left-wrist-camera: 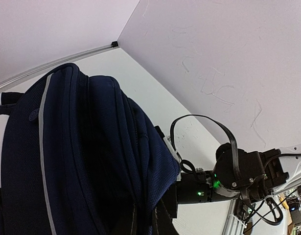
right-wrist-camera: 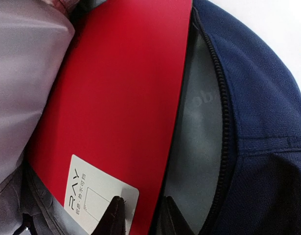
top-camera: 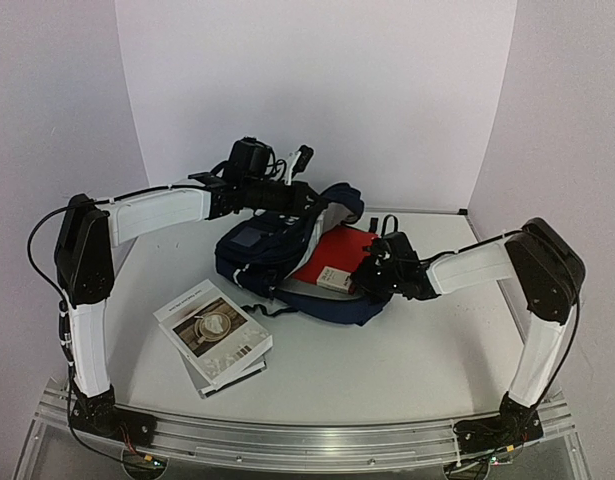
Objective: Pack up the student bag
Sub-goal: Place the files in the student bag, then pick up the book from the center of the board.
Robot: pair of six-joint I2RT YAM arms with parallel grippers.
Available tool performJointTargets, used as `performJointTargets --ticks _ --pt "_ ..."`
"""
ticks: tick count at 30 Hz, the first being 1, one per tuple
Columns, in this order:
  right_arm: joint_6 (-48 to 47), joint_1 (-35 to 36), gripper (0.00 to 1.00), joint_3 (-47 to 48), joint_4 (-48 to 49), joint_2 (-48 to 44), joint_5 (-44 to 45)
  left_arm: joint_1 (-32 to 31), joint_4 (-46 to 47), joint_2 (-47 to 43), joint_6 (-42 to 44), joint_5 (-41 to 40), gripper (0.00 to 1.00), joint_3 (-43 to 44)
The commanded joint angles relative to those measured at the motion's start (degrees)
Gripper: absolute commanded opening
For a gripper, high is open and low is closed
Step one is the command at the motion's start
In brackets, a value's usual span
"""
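Top external had the white table [top-camera: 407, 350] spread wide, and there was the student bag [top-camera: 255, 250], lying at the middle of it, navy fabric, mouth gaping toward the right side. The left arm [top-camera: 157, 212] reached across over the top of the bag; the right arm [top-camera: 467, 268] came in low from the other side. A red book [top-camera: 335, 252] sat slanted in the opening, partly inside. Off to the near left, well apart from the bag, a small stack of books [top-camera: 215, 335] lay flat.

The left gripper [top-camera: 311, 198] was up at the bag's raised rim, jaws pressed together on that fabric. The right gripper [top-camera: 365, 276] was at the red book's near end. From the right wrist, its fingertips [right-wrist-camera: 116, 218] stood a little apart, one on the book's white label [right-wrist-camera: 89, 193], the other beside the book's edge against the grey lining [right-wrist-camera: 196, 132]. Whether they actually pinched the book couldn't be told.
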Motion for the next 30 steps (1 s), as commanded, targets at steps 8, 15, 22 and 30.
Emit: performJointTargets --ticks 8,15,22,30 --pt "-3.4 0.6 0.15 11.0 9.5 9.1 -13.5 -0.7 12.9 -2.8 -1.7 7.2 0.0 5.9" --pt "-8.0 0.6 0.35 7.3 8.4 1.3 -8.4 0.2 10.0 -4.1 -0.1 4.0 0.0 2.3" --pt "-14.8 0.7 0.74 0.0 -1.0 -14.5 -3.5 2.5 5.7 -1.3 -0.8 2.3 0.0 -0.6" --pt "-12.0 7.5 0.92 -7.8 -2.6 -24.4 -16.0 6.4 14.7 -0.8 -8.3 4.6 0.0 -6.9"
